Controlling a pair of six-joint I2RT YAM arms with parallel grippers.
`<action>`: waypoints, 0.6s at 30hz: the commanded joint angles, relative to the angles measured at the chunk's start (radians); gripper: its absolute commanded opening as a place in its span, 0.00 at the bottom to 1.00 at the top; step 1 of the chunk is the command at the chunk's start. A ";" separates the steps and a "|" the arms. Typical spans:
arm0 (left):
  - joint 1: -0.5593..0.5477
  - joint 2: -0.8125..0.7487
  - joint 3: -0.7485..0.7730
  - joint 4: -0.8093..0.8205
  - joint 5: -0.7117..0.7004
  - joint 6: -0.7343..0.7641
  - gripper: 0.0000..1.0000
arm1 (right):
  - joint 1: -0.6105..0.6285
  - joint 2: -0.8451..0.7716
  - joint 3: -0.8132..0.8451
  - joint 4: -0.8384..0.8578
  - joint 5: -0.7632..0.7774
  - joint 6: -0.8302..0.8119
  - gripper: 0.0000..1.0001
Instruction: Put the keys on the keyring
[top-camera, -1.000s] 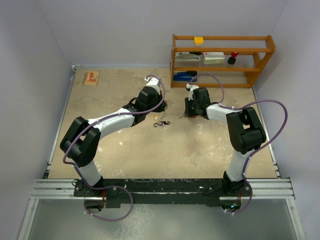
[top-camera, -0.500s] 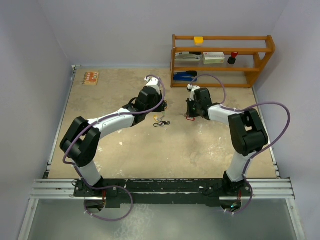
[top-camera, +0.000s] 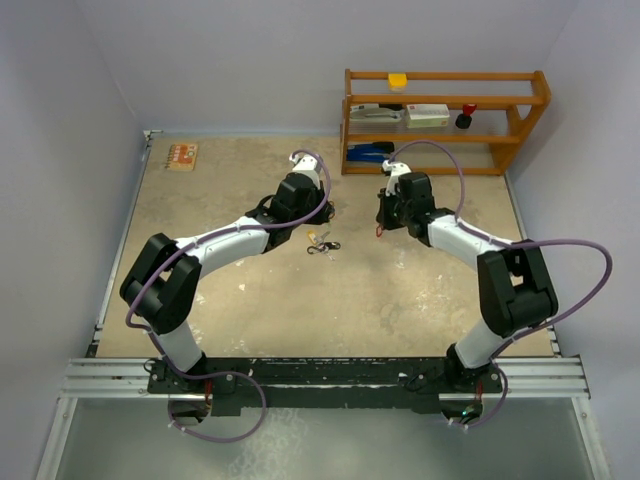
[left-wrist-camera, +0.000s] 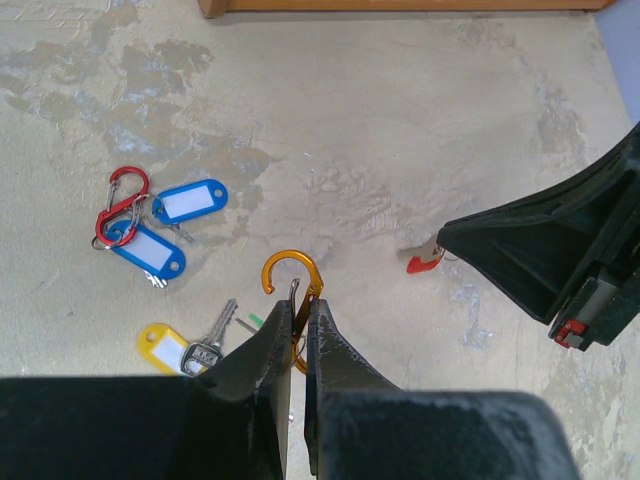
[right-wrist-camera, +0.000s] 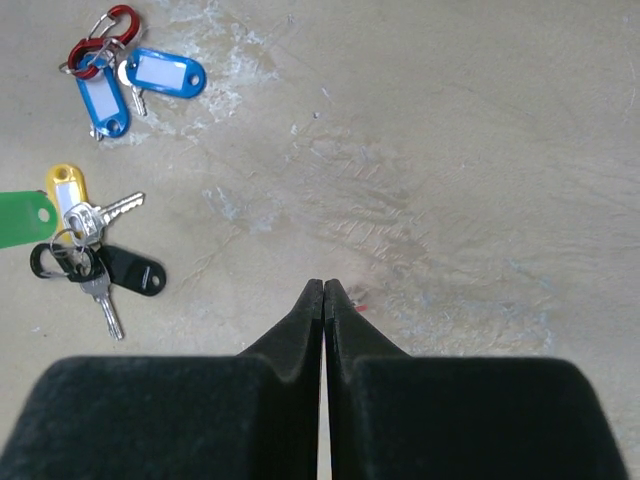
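Keys (right-wrist-camera: 95, 215) are lying loose on the surface (right-wrist-camera: 480, 150), a green-tagged one already hanging on the orange ring (left-wrist-camera: 290, 254). Left hand (left-wrist-camera: 300, 300) is clamping that ring, while right hand (right-wrist-camera: 323, 285), fingers together, is seemingly pinching a red-tagged key (left-wrist-camera: 424, 263).

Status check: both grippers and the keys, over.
Left gripper shut on orange clip. Right gripper shut, red-tagged key at its tips, hold unclear. Green-tagged key hangs on the clip, other keys lie on table. Nothing in the way.
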 joint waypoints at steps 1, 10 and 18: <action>0.009 -0.026 0.013 0.048 0.007 -0.014 0.00 | -0.004 -0.065 -0.025 0.024 -0.003 -0.037 0.00; 0.007 -0.004 0.026 0.077 0.042 -0.062 0.00 | -0.001 -0.173 -0.103 0.119 -0.112 -0.054 0.00; 0.005 0.034 0.052 0.102 0.070 -0.137 0.00 | 0.034 -0.212 -0.109 0.150 -0.142 -0.065 0.00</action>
